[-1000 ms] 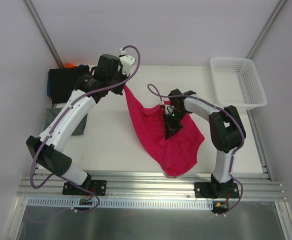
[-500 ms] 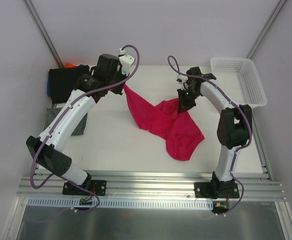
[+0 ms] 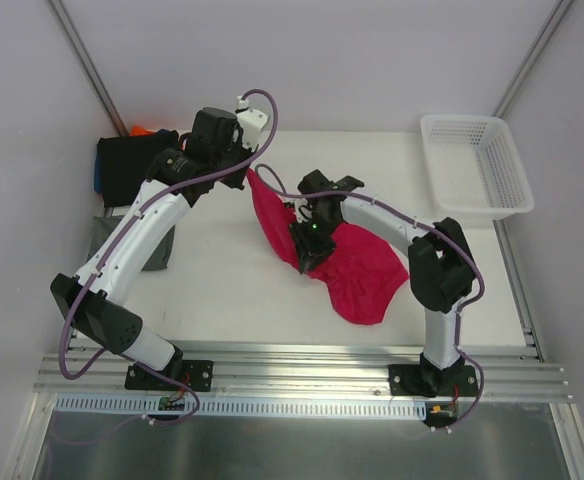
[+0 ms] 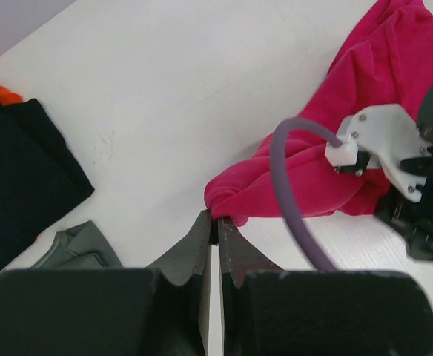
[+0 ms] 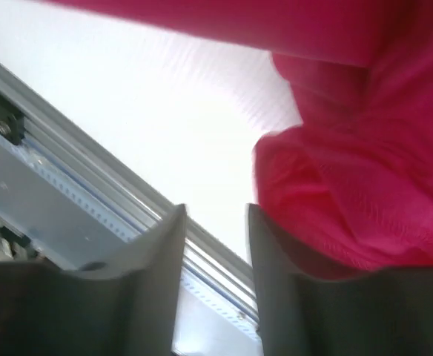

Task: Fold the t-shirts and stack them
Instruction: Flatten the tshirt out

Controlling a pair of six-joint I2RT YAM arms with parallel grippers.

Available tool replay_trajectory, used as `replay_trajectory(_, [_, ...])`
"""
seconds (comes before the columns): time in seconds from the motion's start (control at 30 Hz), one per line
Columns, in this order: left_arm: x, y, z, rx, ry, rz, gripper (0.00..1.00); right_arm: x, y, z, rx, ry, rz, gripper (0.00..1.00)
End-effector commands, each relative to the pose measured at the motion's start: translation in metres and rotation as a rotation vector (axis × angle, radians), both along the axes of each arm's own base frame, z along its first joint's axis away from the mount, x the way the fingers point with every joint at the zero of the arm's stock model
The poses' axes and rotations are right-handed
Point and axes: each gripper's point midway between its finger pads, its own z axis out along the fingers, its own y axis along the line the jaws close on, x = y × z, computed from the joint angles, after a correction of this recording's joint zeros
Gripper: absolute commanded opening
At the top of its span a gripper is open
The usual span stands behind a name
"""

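Two robot arms work a bright crimson-pink cloth t-shirt (image 3: 367,270) on a white desk (image 3: 222,290). The left hand (image 4: 216,222) has its two fingers pressed together on a rolled edge of the garment, and in the overhead view that pinched corner rises off the desk to the left hand (image 3: 249,176) while the rest trails down to the right and lies crumpled near the middle of the desk. The right hand (image 3: 307,258) hovers low over the shirt's left-hand fold; its own camera shows the right hand (image 5: 216,215) with fingers (image 5: 161,252) standing apart and nothing between them, only bare desk and the aluminium rail at the near edge visible through the gap. A bunched fold of the crimson cloth (image 5: 350,185) sits just beside one finger, though contact cannot be made out. Along the desk's left edge, well apart from the crimson shirt, sit the folded garments: a black t-shirt (image 3: 127,165) with slivers of an orange one (image 3: 140,130) and a blue one (image 3: 98,172) showing from beneath it, and a grey-green t-shirt (image 3: 107,240) nearer the arm bases. A white plastic mesh basket (image 3: 477,165) stands at the far right corner.
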Motion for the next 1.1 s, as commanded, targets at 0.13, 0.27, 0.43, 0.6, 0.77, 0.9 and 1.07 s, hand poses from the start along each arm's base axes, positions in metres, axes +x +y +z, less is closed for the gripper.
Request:
replay_trajectory(0.13, [-0.004,0.002,0.03,-0.064,-0.061,0.009,0.0,-0.005,-0.025,0.025,-0.011,-0.047,-0.052,0.58])
replay_trajectory(0.27, [-0.003,0.001,0.028,-0.068,-0.056,0.009,0.0,-0.016,-0.06,0.029,-0.065,-0.077,-0.093,0.6])
replay_trajectory(0.43, [-0.003,-0.003,0.026,-0.081,-0.043,0.002,0.0,-0.02,-0.093,0.025,-0.087,-0.093,-0.15,0.59])
replay_trajectory(0.6, [-0.002,-0.004,0.027,-0.085,-0.044,0.0,0.0,-0.004,-0.106,0.016,-0.069,-0.087,-0.206,0.54])
replay_trajectory(0.77, [-0.004,-0.002,0.025,-0.076,-0.043,0.006,0.0,0.023,-0.113,0.005,-0.063,-0.091,-0.222,0.53])
replay_trajectory(0.9, [-0.004,0.001,0.024,-0.065,-0.044,0.011,0.0,0.045,-0.122,-0.004,-0.064,-0.088,-0.252,0.51])
replay_trajectory(1.07, [-0.003,0.0,0.019,-0.061,-0.034,0.01,0.0,0.061,-0.127,-0.009,-0.063,-0.09,-0.262,0.5])
